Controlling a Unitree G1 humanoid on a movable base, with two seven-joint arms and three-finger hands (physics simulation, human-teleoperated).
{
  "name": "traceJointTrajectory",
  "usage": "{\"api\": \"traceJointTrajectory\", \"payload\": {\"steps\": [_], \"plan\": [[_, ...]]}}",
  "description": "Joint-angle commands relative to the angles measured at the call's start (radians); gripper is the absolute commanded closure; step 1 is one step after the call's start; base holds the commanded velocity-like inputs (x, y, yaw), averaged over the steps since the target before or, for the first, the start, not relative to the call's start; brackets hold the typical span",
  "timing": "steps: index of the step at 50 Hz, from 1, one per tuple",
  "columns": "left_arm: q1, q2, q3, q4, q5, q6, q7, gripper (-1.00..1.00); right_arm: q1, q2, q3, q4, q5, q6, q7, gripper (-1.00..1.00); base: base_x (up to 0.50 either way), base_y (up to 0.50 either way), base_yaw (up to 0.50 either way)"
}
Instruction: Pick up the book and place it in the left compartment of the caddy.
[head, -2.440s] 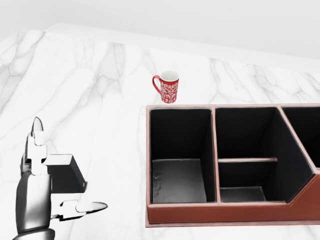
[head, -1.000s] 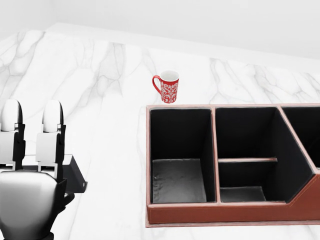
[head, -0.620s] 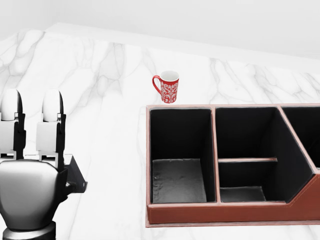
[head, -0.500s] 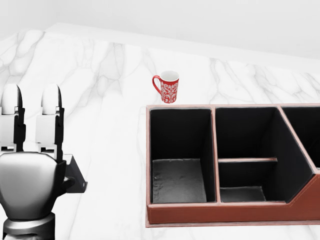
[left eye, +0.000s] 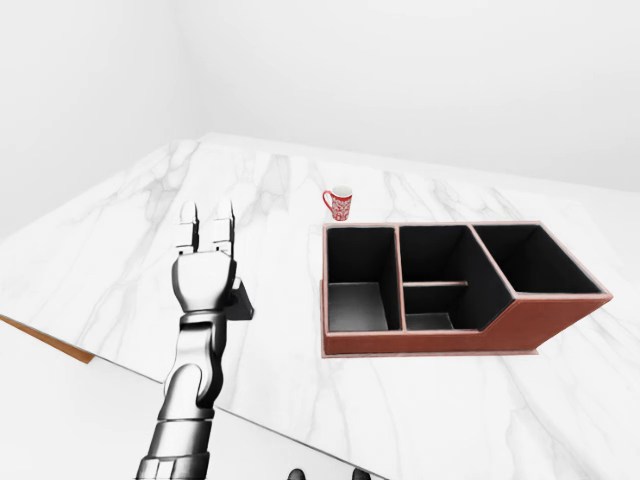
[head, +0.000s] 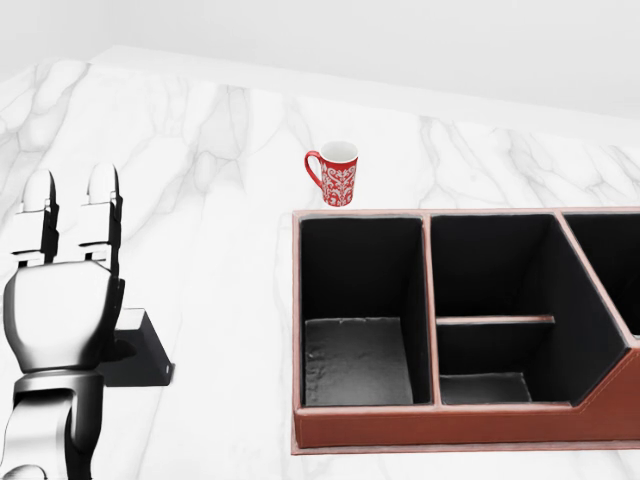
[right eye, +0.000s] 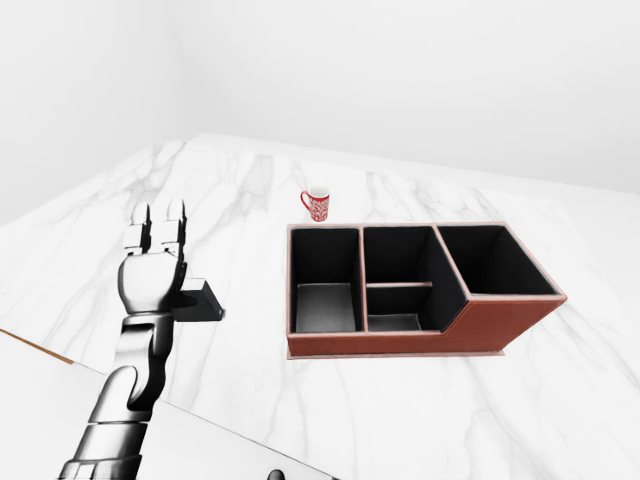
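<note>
Book (head: 140, 350), dark and upright, stands on the marble counter (head: 230, 150), well left of the caddy (left eye: 440, 340). Left hand (head: 65, 300) hovers over it, fingers (head: 100, 215) straight and spread (nothing grasped). Reaching step, I judge; next it must lower and close round the book.

On the counter (head: 220, 200), the book (head: 140, 350) stands left of the caddy (head: 460, 425), the mug (head: 336, 173) above it.
</note>
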Motion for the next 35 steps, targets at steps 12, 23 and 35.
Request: {"api": "traceJointTrajectory", "payload": {"steps": [12,23,35], "plan": [[-0.103,0.051,-0.006,0.224,-0.033,0.052,-0.159,-1.00,0.002,0.001,-0.005,0.001,0.001,0.000,0.018,-1.00,0.00,0.00,0.00],[-0.177,0.072,-0.022,0.406,-0.033,0.052,-0.141,-1.00,0.002,0.001,-0.005,-0.003,0.000,0.000,0.019,-1.00,0.00,0.00,0.00],[-0.190,0.074,-0.031,0.441,-0.031,0.052,-0.132,-1.00,0.001,0.001,-0.004,-0.003,-0.003,0.000,0.019,-1.00,0.00,0.00,0.00]]}}
